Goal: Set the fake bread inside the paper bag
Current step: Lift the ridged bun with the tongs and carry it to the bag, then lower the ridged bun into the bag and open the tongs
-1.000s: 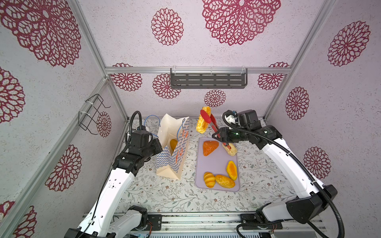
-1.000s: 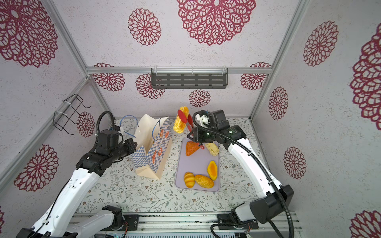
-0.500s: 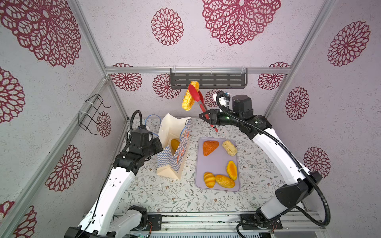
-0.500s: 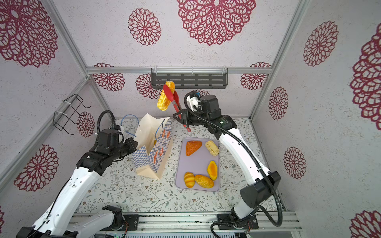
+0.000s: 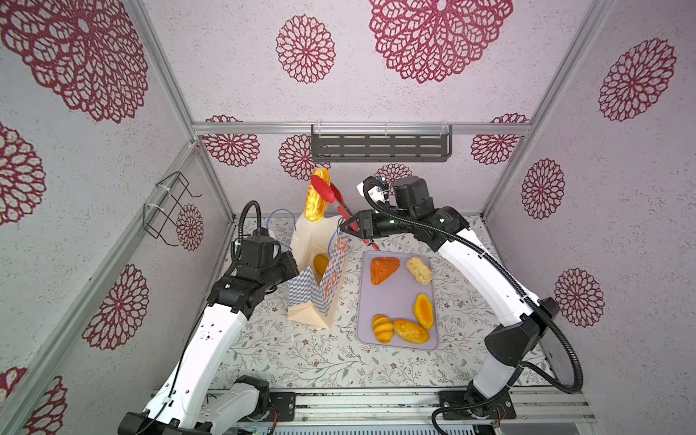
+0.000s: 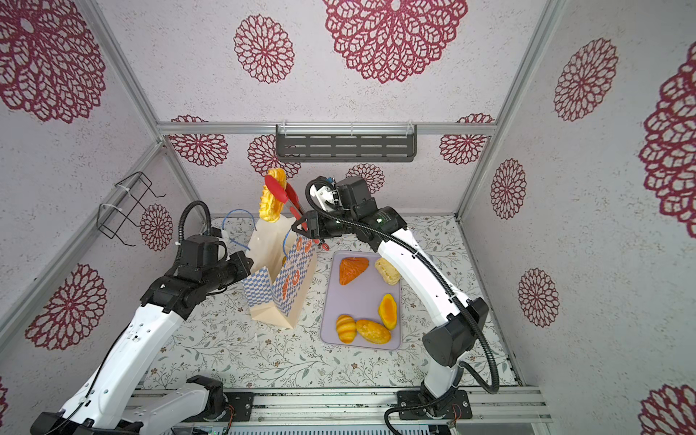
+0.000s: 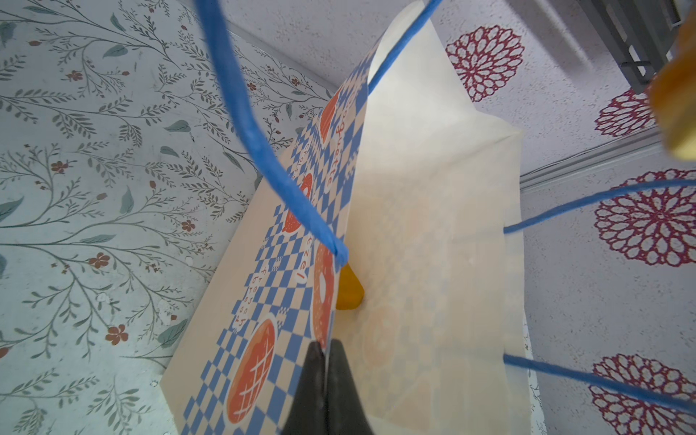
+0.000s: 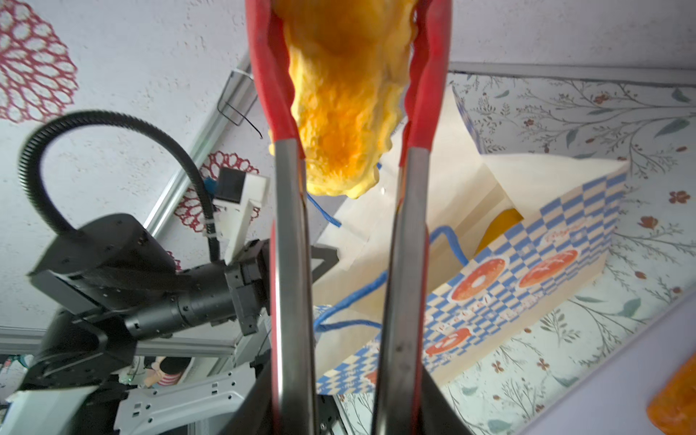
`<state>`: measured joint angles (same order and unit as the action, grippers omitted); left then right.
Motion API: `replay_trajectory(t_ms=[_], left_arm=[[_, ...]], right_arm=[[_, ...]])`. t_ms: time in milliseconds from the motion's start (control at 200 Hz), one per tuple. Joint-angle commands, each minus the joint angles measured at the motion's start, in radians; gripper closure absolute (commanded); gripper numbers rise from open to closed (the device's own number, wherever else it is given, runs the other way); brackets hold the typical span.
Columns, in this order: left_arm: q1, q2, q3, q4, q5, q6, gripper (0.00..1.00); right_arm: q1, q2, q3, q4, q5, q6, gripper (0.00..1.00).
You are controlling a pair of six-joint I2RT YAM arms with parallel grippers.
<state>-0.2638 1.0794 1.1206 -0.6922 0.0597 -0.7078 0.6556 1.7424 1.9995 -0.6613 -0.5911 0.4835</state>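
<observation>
The counter point(image 5: 286, 354) carries the upright, open paper bag point(image 5: 320, 297), its rim pinched by the clenched left claw point(image 7: 325, 361). Beside it, a lilac tray point(image 5: 395, 301) bears five loaves point(image 5: 410, 331). The right claw point(image 5: 345, 226) grasps red tongs point(image 5: 331, 194), which hold a ridged loaf point(image 5: 315, 205) above the bag. Another loaf point(image 5: 321, 263) lies inside.

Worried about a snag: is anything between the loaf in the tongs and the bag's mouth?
Nothing visible does. The loaf hangs in the tongs above the paper bag, whose rim the left gripper holds.
</observation>
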Motion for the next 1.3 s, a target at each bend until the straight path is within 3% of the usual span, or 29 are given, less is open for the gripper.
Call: replay_trajectory(t_ms=[0, 260, 635, 981, 1136, 1291], left_arm=[[-0.009, -0.001, 0.035, 0.055, 0.002, -0.001, 1.00], [-0.009, 0.012, 0.047, 0.056, 0.004, 0.004, 1.00], [-0.013, 0.022, 0.048, 0.063, 0.005, 0.000, 1.00], [-0.015, 0.014, 0.035, 0.069, -0.010, -0.001, 1.00], [-0.015, 0.016, 0.019, 0.088, -0.009, -0.007, 1.00], [-0.014, 0.019, -0.003, 0.124, 0.008, -0.019, 1.00]], right_arm=[[0.001, -0.016, 0.033, -0.079, -0.012, -0.091, 0.58], [0.012, -0.030, -0.021, -0.164, 0.013, -0.141, 0.54], [0.019, -0.030, -0.038, -0.121, 0.003, -0.127, 0.42], [0.012, -0.068, -0.041, -0.093, 0.106, -0.107, 0.45], [-0.043, -0.157, -0.087, -0.081, 0.155, -0.087, 0.46], [-0.169, -0.304, -0.230, -0.051, 0.149, -0.046, 0.46]])
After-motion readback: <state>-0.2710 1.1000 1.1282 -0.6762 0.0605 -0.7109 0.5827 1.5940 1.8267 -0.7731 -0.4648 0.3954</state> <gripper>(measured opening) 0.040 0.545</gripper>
